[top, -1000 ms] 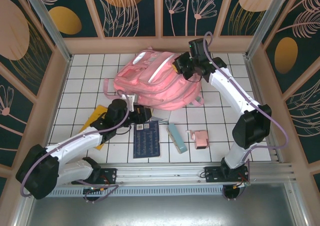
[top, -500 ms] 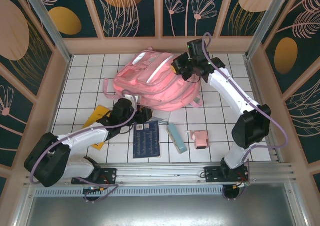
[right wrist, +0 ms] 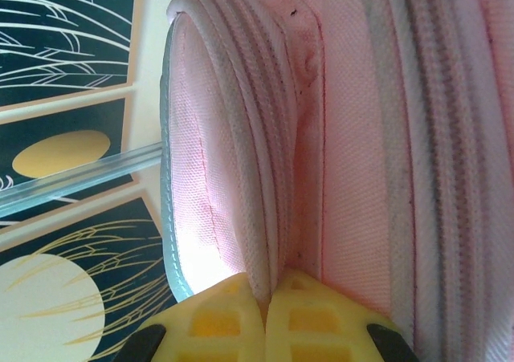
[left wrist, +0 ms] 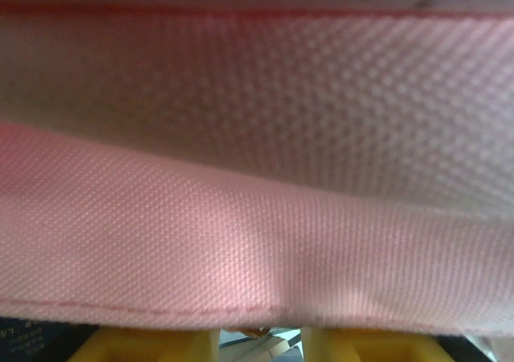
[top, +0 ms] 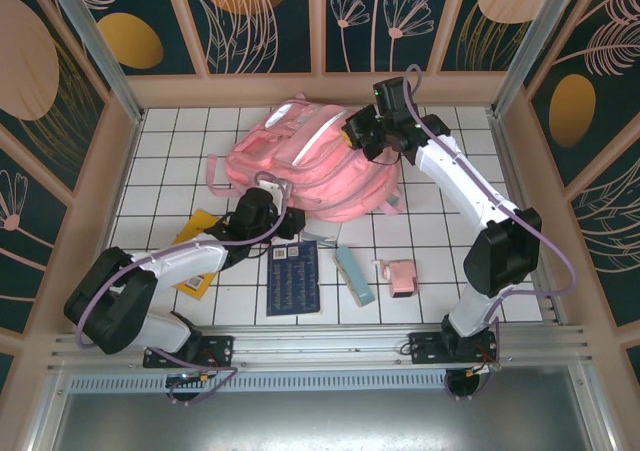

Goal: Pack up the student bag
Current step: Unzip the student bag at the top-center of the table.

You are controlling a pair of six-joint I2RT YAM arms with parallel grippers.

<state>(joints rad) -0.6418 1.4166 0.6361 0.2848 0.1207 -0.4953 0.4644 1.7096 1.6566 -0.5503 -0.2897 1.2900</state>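
The student bag (top: 305,171) lies behind the notebook (top: 293,281) and box (top: 401,277).

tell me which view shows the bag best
Top external: the whole pink bag is in frame, pockets and straps included. The left wrist view sits so close that it gives a blurry patch of pink weave. The right wrist view gives one piped seam, pinched by the right gripper.

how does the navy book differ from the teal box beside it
The book is dark navy, wide and flat; the box is pale teal, long and narrow. The book lies square to the tiles; the box lies slanted. Both rest on the table, just in front of the bag.
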